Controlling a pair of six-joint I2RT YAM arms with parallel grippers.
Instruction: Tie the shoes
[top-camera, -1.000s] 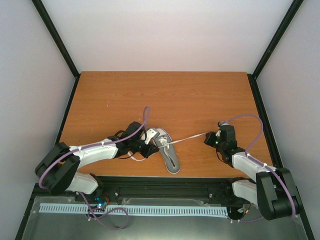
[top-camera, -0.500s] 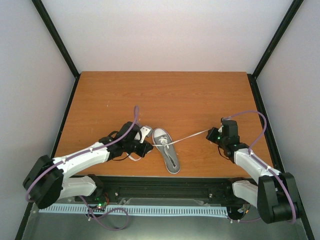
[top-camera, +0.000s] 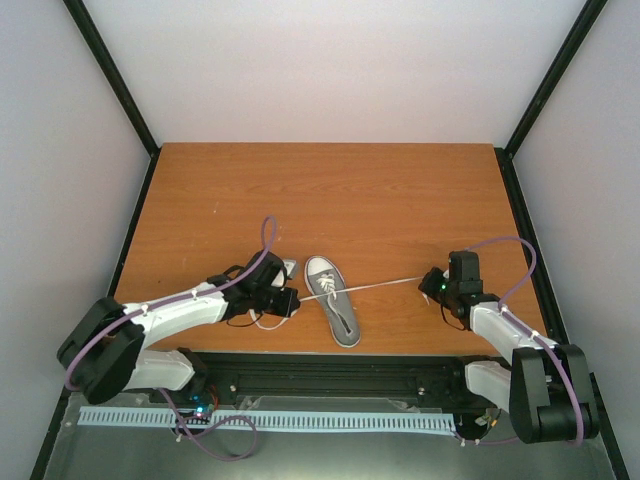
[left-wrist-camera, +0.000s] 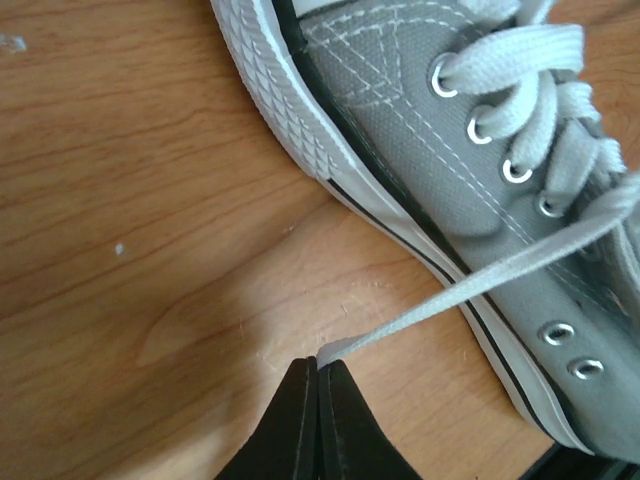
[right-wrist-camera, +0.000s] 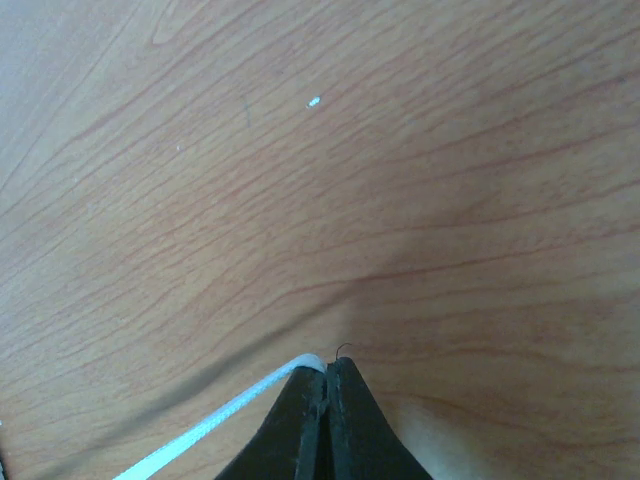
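The grey canvas sneaker (top-camera: 333, 297) with white toe cap and sole rim lies near the table's front edge, toe pointing away. It fills the upper right of the left wrist view (left-wrist-camera: 450, 170). My left gripper (top-camera: 290, 300) is just left of the shoe, shut on a white lace (left-wrist-camera: 460, 295) that runs taut from the eyelets to its tips (left-wrist-camera: 322, 362). My right gripper (top-camera: 428, 283) is right of the shoe, shut on the other white lace (top-camera: 385, 286), stretched taut from the shoe; it shows in the right wrist view (right-wrist-camera: 225, 412) at the tips (right-wrist-camera: 326, 367).
The wooden table (top-camera: 330, 190) is boxed in by grey walls with black corner posts. A slack loop of lace (top-camera: 262, 320) lies under my left gripper by the front edge. A black rail (top-camera: 330, 375) runs along the near side.
Both grippers have drawn apart and nearer the front edge, pulling the two laces taut. The left gripper moved off the shoe's toe to its left; the right moved farther right.
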